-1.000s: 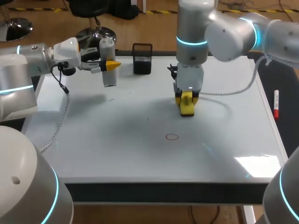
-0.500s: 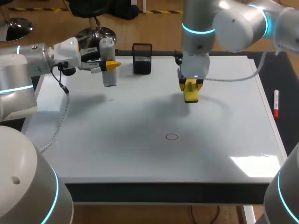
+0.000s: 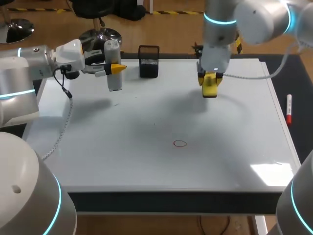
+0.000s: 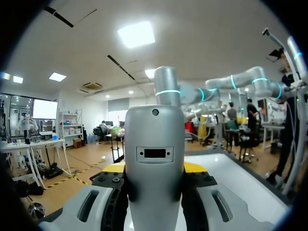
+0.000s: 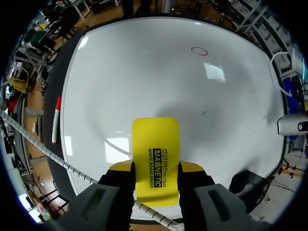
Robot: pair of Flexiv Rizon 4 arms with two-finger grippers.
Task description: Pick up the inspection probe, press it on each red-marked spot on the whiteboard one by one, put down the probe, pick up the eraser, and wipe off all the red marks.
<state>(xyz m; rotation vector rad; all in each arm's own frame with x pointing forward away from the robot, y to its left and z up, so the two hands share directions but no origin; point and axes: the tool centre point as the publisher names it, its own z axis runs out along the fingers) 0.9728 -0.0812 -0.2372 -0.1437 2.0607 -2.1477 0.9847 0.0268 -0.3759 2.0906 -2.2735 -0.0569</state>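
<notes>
Whiteboard [image 3: 146, 166] is seen under the right gripper [image 5: 155, 169], which is closed on the yellow eraser [image 5: 155, 149], and the eraser seems to be lifted off the board. One red ring [image 5: 199, 50] is seen well ahead of the eraser, so the eraser should be brought over it, laid flat and rubbed until the red is gone. Far off to the side, the inspection probe [image 3: 113, 68] is clamped in the left gripper [image 3: 115, 67]; fainter marks cannot be made out.

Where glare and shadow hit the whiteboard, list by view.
Head view: glare on the whiteboard, near right corner; shadows near probe and eraser. Right wrist view: glare and shadow ahead of the eraser. Left wrist view: probe blocks most.
</notes>
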